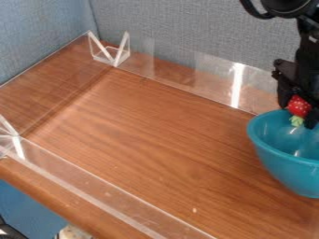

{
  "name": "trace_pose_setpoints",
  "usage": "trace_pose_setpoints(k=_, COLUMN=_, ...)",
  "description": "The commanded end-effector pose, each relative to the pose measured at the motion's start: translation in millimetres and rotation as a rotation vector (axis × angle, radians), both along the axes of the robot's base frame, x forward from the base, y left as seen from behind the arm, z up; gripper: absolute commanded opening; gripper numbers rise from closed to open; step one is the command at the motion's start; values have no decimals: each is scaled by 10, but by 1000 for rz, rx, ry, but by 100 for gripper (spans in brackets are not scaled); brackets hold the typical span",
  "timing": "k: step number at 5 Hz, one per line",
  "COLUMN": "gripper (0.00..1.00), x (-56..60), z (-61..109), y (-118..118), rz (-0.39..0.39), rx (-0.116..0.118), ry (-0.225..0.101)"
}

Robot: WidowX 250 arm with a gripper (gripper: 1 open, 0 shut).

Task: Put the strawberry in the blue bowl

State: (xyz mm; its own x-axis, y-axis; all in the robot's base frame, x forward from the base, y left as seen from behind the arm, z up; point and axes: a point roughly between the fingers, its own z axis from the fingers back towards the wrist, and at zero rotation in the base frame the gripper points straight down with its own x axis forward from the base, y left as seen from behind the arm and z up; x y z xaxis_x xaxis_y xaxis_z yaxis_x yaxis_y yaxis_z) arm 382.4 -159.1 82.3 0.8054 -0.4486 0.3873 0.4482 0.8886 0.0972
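Note:
At the right edge of the view, my black gripper (300,110) is shut on the small red strawberry (299,108), whose green leafy top points down. The strawberry hangs just over the far rim of the teal-blue bowl (277,149), which stands on the wooden table at the lower right and is partly cut off by the frame edge. The inside of the bowl that shows holds nothing.
Low clear acrylic walls (174,70) fence the wooden tabletop (125,131) at the back, left and front. A clear triangular bracket (110,49) stands in the far left corner. A blue-grey fabric wall is behind.

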Motion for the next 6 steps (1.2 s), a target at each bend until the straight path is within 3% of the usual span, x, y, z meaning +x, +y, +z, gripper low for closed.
trace_pose_setpoints(k=1, gripper=0, x=-17, z=193, y=-79, rz=-13, rx=-26, ry=-41)
trace_pose_setpoints(k=4, gripper=0, x=-40, z=18, y=-126, rz=-15, rx=-25, ry=7)
trace_pose_setpoints(k=5, gripper=100, x=-45, z=-4, y=-129, rz=-14, rx=-25, ry=15)
trace_pose_setpoints(k=6, gripper=100, x=-49, z=-1, y=-121, rz=-10, rx=-23, ry=22)
